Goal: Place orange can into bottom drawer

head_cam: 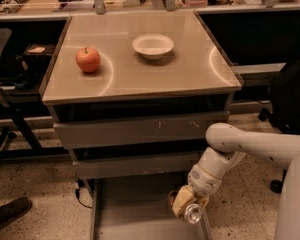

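Note:
The bottom drawer (pixel 130 209) is pulled out at the foot of the cabinet, its flat grey floor showing. My gripper (pixel 182 202) hangs over the drawer's right side, just inside the right wall, shut on the orange can (pixel 187 209). The can lies tilted with its silver end (pixel 192 213) pointing toward the camera and down. The white arm (pixel 230 144) reaches in from the right.
On the cabinet top sit a red apple (pixel 88 59) and a white bowl (pixel 153 46). The two upper drawers (pixel 135 129) are closed. A chair base (pixel 10 129) and a shoe (pixel 10 213) are at the left, another chair (pixel 290 99) at the right.

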Available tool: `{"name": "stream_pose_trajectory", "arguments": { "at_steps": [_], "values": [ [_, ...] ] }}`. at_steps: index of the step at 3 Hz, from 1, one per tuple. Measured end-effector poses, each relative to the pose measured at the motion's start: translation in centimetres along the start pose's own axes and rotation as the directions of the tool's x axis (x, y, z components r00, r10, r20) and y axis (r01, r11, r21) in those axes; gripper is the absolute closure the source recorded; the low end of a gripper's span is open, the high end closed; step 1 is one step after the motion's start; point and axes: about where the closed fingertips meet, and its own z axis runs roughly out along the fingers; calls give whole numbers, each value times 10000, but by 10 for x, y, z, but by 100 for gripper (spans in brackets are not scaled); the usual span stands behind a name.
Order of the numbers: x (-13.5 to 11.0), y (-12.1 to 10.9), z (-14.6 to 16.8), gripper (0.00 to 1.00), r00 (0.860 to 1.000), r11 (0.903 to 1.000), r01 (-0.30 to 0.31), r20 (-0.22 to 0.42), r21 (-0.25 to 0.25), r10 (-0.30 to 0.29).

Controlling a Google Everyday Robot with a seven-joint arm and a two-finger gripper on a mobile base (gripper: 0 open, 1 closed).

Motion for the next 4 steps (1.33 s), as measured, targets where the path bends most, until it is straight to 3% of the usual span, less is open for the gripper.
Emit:
{"name": "stream_pose_trajectory", "arguments": {
  "at_steps": [1, 2, 3, 4],
  "values": [
    [-3, -1, 13, 100, 9998, 9996, 127, -170, -257, -131],
    [-24, -1, 52, 100, 10000, 9910, 71, 50, -1336, -65],
    [-51, -13, 80, 100, 9959, 9627, -152, 822, -2701, 388],
    [-68, -28, 100, 100, 9879, 9197, -538, 1137, -3889, 1058]
  ]
}}
